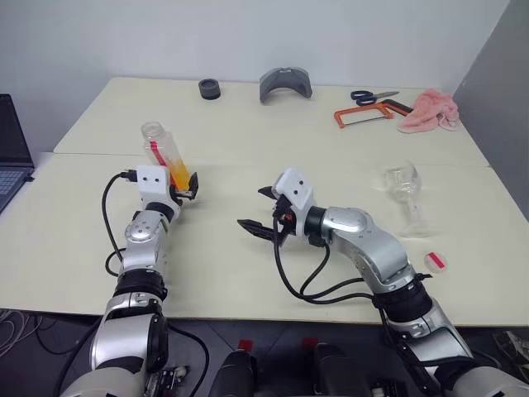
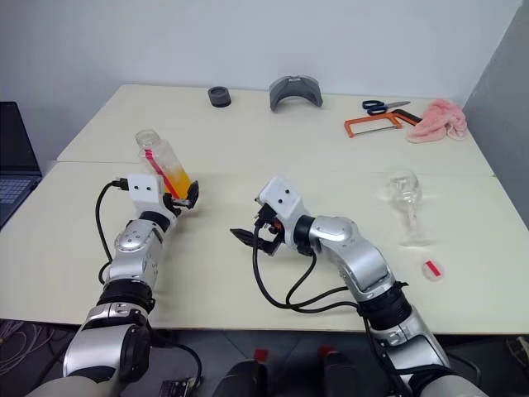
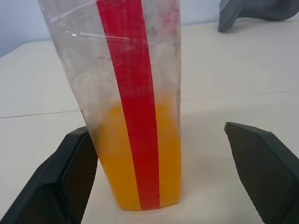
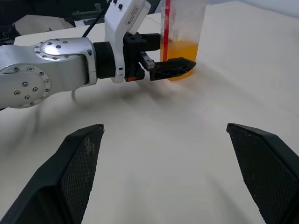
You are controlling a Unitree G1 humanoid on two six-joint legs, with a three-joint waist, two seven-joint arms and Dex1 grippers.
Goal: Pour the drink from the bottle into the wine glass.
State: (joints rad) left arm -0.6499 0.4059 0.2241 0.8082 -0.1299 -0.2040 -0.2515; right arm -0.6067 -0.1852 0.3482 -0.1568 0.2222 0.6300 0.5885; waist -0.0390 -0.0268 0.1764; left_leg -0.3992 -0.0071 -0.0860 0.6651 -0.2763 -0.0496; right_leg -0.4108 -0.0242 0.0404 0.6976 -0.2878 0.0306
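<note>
The clear bottle [image 1: 161, 149] with a red stripe stands uncapped on the left of the table [image 1: 248, 273]. The orange drink [image 3: 117, 163] fills its lower part. My left gripper [image 1: 183, 188] is open around the bottle's base. One finger [image 3: 70, 172] touches the bottle and the other stands apart from it. My right gripper [image 1: 254, 208] hovers open and empty over the table's middle, pointing toward the bottle [image 4: 182, 28]. The empty wine glass [image 1: 403, 194] lies on its side at the right, beyond my right arm.
A small white-and-red cap [image 1: 436, 260] lies near the glass's foot. Along the far side lie a black ring [image 1: 209, 88], a grey curved piece [image 1: 285, 83], blue scissors [image 1: 376, 96], an orange hacksaw [image 1: 364, 116] and a pink cloth [image 1: 430, 110]. A laptop [image 1: 8, 157] sits at the left.
</note>
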